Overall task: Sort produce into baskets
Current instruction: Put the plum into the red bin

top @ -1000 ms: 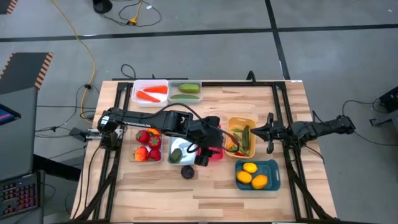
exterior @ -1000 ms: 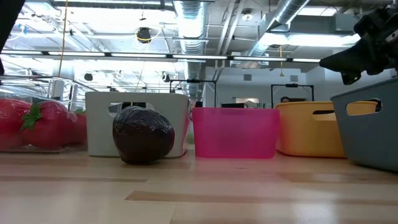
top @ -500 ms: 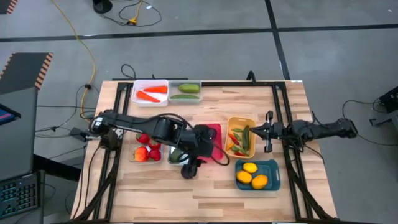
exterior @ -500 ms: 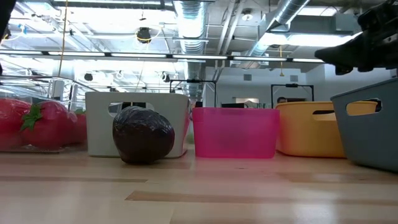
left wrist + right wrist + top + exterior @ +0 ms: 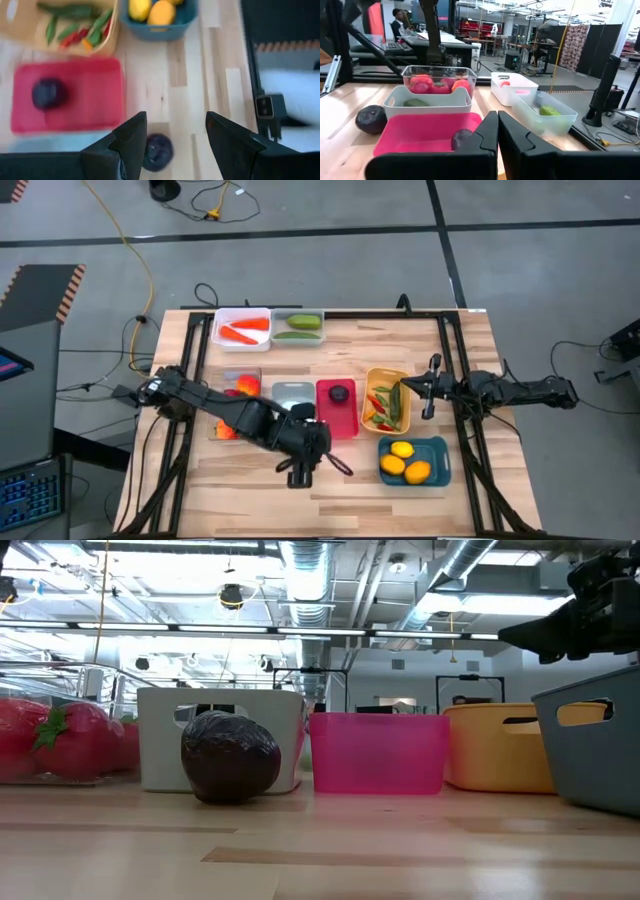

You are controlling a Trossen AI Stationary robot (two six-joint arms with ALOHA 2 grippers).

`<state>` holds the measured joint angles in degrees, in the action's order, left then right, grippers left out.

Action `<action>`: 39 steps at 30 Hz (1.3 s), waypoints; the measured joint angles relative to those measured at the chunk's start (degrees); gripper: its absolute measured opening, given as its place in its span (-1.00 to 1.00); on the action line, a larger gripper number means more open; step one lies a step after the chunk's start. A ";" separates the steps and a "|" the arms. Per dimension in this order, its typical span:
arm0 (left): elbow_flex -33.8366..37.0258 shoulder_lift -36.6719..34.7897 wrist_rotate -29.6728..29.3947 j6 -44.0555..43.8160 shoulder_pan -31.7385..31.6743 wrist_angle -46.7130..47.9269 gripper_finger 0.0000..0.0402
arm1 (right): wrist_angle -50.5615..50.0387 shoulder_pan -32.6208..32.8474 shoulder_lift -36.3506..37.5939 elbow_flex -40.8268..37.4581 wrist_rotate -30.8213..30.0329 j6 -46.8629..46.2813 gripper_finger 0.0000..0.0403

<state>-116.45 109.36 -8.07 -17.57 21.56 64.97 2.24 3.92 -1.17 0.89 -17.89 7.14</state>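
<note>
Left claw (image 5: 172,137) hangs released over the loose plum (image 5: 157,151), low in the frame; drop straight, centre it, then clench. Right claw (image 5: 430,388) waits clenched, empty.

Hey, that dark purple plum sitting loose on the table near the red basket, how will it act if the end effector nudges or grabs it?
The plum looks round with a small contact patch on the bare table, so a sideways nudge would probably send it rolling. Its skin looks smooth and slightly glossy, so it may slip out of a loose pinch. The left end effector hangs open above it; closing across the widest part seems safest.
</note>
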 joint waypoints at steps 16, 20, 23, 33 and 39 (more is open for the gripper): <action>9.97 0.52 1.55 -42.13 3.56 -2.27 -0.04 | -0.02 0.01 0.00 0.00 -0.26 -0.17 -0.81; 9.95 0.52 1.31 -39.02 3.23 -2.50 -0.04 | -0.04 0.01 0.00 0.00 -0.26 -0.17 -0.81; 9.95 0.52 1.67 -46.32 3.10 -2.39 -0.04 | -0.02 0.01 0.00 0.00 -0.26 -0.17 -0.81; 9.84 1.00 -2.93 -67.38 3.34 2.28 0.18 | -0.04 0.01 0.00 -0.02 -0.24 -0.15 -0.81; 9.83 2.86 -2.80 -72.09 3.98 2.37 0.50 | -0.07 0.01 0.00 -0.02 -0.23 -0.08 -0.81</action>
<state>-106.61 112.22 -10.87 -89.66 25.54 67.34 2.17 3.93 -1.17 0.86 -18.12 7.05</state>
